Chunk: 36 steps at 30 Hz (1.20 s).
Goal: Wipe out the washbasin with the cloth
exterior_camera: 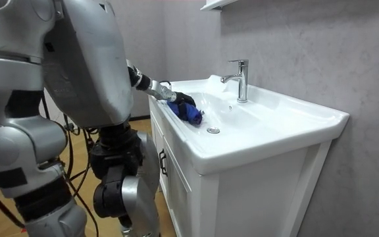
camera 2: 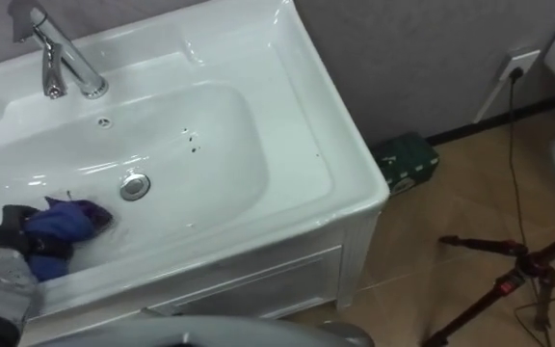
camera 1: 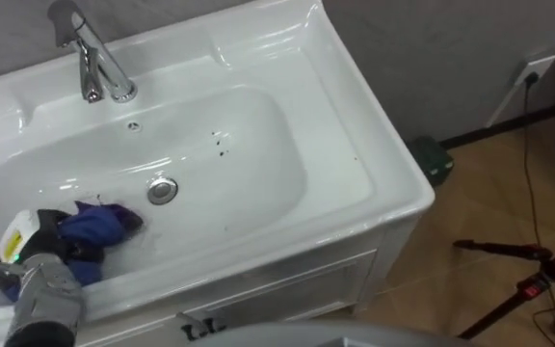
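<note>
Basin (camera 1: 287, 145) holds the blue cloth (camera 1: 99, 224), bunched in the left hand's (camera 1: 46, 227) curled fingers.

No legible text, numbers or signs in any view. Green box (camera 1: 434, 159) on the floor (camera 1: 489, 207), well to the right of the left hand (camera 1: 39, 241), has pale marks on its top that are too small to read. Dark marks on the cabinet front (camera 1: 287, 289), below and right of the hand: can't tell whether they're print or hardware.
</note>
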Motion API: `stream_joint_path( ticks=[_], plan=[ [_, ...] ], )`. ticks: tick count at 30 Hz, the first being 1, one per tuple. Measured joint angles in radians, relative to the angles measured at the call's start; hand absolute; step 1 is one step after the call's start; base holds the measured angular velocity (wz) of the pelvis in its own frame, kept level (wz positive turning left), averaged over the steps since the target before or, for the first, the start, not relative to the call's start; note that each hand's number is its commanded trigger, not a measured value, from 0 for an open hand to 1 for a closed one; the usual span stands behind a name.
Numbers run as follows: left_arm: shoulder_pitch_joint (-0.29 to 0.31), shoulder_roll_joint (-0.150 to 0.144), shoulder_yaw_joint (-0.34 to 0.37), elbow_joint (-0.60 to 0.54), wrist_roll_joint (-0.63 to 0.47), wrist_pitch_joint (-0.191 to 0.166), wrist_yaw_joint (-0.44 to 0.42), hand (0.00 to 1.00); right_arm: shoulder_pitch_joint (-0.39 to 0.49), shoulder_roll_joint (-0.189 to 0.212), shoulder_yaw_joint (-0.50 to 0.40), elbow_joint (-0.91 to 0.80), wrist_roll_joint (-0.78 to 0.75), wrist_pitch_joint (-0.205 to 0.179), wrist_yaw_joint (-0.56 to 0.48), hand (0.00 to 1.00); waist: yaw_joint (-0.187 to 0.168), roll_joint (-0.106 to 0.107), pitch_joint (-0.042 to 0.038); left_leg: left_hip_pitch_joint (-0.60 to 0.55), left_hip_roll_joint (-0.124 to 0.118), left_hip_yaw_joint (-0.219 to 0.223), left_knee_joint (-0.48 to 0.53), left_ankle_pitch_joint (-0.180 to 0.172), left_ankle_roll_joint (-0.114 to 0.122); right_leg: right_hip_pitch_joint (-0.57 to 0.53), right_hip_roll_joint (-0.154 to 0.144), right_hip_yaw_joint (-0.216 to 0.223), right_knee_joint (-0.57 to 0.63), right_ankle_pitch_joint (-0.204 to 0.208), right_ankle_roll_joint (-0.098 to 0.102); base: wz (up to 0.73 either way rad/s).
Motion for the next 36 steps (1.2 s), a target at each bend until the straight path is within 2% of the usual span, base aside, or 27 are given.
stream_joint_path(
  ticks=[2, 4, 7, 8, 9, 12, 15, 18, 19, 21, 23, 24, 27, 29, 32, 34, 36],
  plan=[
    [-0.048, -0.019, 0.004, 0.025, -0.030, -0.017, 0.000, 1.00, -0.014, 0.012, 0.000, 0.007, 0.008, -0.006, -0.001, 0.00, -0.004, -0.001, 0.0027, -0.041, 0.005, 0.003, 0.049, -0.020, 0.001, -0.030, 0.001, 0.002, 0.023, -0.001, 0.000, -0.07],
    [-0.115, -0.027, 0.001, 0.059, -0.067, -0.033, 0.000, 1.00, -0.056, 0.027, 0.001, 0.014, 0.007, -0.009, -0.003, 0.00, -0.004, -0.008, 0.0122, -0.095, 0.021, 0.002, 0.102, -0.037, 0.006, -0.084, 0.001, 0.013, 0.061, -0.004, -0.002, -0.11],
    [-0.200, -0.033, -0.015, 0.095, -0.111, -0.035, -0.001, 1.00, -0.087, 0.034, 0.040, 0.026, 0.007, -0.015, -0.017, 0.00, -0.009, -0.018, 0.0241, -0.155, 0.021, 0.001, 0.145, -0.042, 0.012, -0.146, -0.013, 0.017, 0.106, -0.008, 0.001, -0.01],
    [-0.211, -0.036, -0.017, 0.099, -0.111, -0.035, -0.001, 1.00, -0.090, 0.035, 0.045, 0.026, 0.007, -0.014, -0.019, 0.00, -0.009, -0.019, 0.0243, -0.164, 0.021, 0.001, 0.150, -0.042, 0.013, -0.157, -0.015, 0.017, 0.112, -0.008, 0.001, 0.00],
    [-0.229, -0.037, -0.023, 0.108, -0.122, -0.035, -0.001, 1.00, -0.091, 0.035, 0.060, 0.027, 0.007, -0.014, -0.019, 0.00, -0.009, -0.018, 0.0283, -0.181, 0.023, 0.002, 0.166, -0.047, 0.015, -0.173, -0.016, 0.022, 0.125, -0.009, 0.004, -0.04],
    [-0.252, -0.030, -0.050, 0.114, -0.176, -0.038, 0.000, 1.00, -0.086, 0.035, 0.089, 0.022, 0.006, -0.011, -0.021, 0.00, -0.011, -0.011, 0.0309, -0.222, 0.029, 0.003, 0.216, -0.062, 0.026, -0.217, -0.017, 0.042, 0.162, -0.013, 0.010, -0.12],
    [-0.287, -0.017, -0.057, 0.130, -0.185, -0.046, 0.003, 1.00, -0.085, 0.037, 0.127, 0.017, 0.007, -0.007, -0.021, 0.00, -0.032, -0.005, 0.0329, -0.279, 0.039, 0.006, 0.268, -0.075, 0.029, -0.269, -0.022, 0.041, 0.203, -0.013, 0.009, -0.01],
    [-0.314, -0.013, -0.064, 0.150, -0.188, -0.049, 0.013, 1.00, -0.084, 0.037, 0.150, 0.015, 0.010, -0.010, -0.022, 0.00, -0.052, -0.004, 0.0349, -0.311, 0.045, 0.029, 0.297, -0.089, 0.044, -0.314, -0.035, 0.043, 0.248, -0.019, 0.011, -0.06],
    [-0.327, -0.006, -0.079, 0.155, -0.205, -0.049, 0.013, 1.00, -0.086, 0.039, 0.157, 0.015, 0.012, -0.014, -0.022, 0.00, -0.062, -0.005, 0.0356, -0.335, 0.051, 0.032, 0.323, -0.091, 0.044, -0.334, -0.034, 0.051, 0.265, -0.025, 0.018, -0.11],
    [-0.352, 0.007, -0.111, 0.164, -0.236, -0.048, 0.013, 1.00, -0.094, 0.037, 0.160, 0.012, 0.026, -0.020, -0.025, 0.00, -0.066, -0.004, 0.0366, -0.372, 0.060, 0.046, 0.362, -0.095, 0.050, -0.370, -0.033, 0.068, 0.294, -0.027, 0.016, -0.18],
    [-0.392, 0.015, -0.142, 0.193, -0.264, -0.047, 0.013, 1.00, -0.108, 0.036, 0.174, 0.016, 0.041, -0.028, -0.036, 0.00, -0.079, 0.003, 0.0431, -0.403, 0.073, 0.054, 0.399, -0.098, 0.053, -0.393, -0.033, 0.068, 0.311, -0.024, 0.013, -0.08],
    [-0.409, 0.016, -0.146, 0.208, -0.269, -0.047, 0.013, 1.00, -0.117, 0.037, 0.190, 0.016, 0.046, -0.034, -0.039, 0.00, -0.097, 0.006, 0.0463, -0.418, 0.077, 0.054, 0.412, -0.098, 0.054, -0.405, -0.033, 0.067, 0.318, -0.020, 0.014, 0.00],
    [-0.444, 0.024, -0.174, 0.230, -0.320, -0.048, 0.015, 1.00, -0.133, 0.037, 0.197, 0.017, 0.051, -0.039, -0.042, 0.00, -0.121, 0.011, 0.0494, -0.440, 0.080, 0.055, 0.417, -0.112, 0.067, -0.436, -0.033, 0.067, 0.329, -0.015, 0.018, -0.05],
    [-0.465, 0.025, -0.184, 0.245, -0.333, -0.046, 0.016, 1.00, -0.136, 0.038, 0.196, 0.019, 0.052, -0.039, -0.047, 0.00, -0.125, 0.014, 0.0513, -0.450, 0.087, 0.064, 0.418, -0.122, 0.074, -0.445, -0.032, 0.068, 0.333, -0.006, 0.020, -0.11],
    [-0.480, 0.026, -0.184, 0.245, -0.346, -0.033, 0.025, 1.00, -0.137, 0.038, 0.196, 0.019, 0.059, -0.038, -0.058, 0.00, -0.143, 0.017, 0.0490, -0.466, 0.096, 0.090, 0.419, -0.136, 0.085, -0.469, -0.032, 0.079, 0.333, 0.013, 0.024, -0.04],
    [-0.485, 0.027, -0.185, 0.244, -0.366, -0.026, 0.052, 1.00, -0.146, 0.038, 0.211, 0.030, 0.104, -0.038, -0.072, 0.00, -0.146, 0.016, 0.0491, -0.465, 0.118, 0.142, 0.426, -0.138, 0.086, -0.492, -0.029, 0.105, 0.350, 0.019, 0.024, -0.21],
    [-0.496, 0.028, -0.185, 0.246, -0.374, -0.014, 0.073, 1.00, -0.147, 0.039, 0.241, 0.036, 0.144, -0.039, -0.077, 0.00, -0.151, 0.013, 0.0513, -0.466, 0.131, 0.163, 0.440, -0.148, 0.084, -0.501, -0.027, 0.114, 0.362, 0.019, 0.023, -0.18]
  ],
)
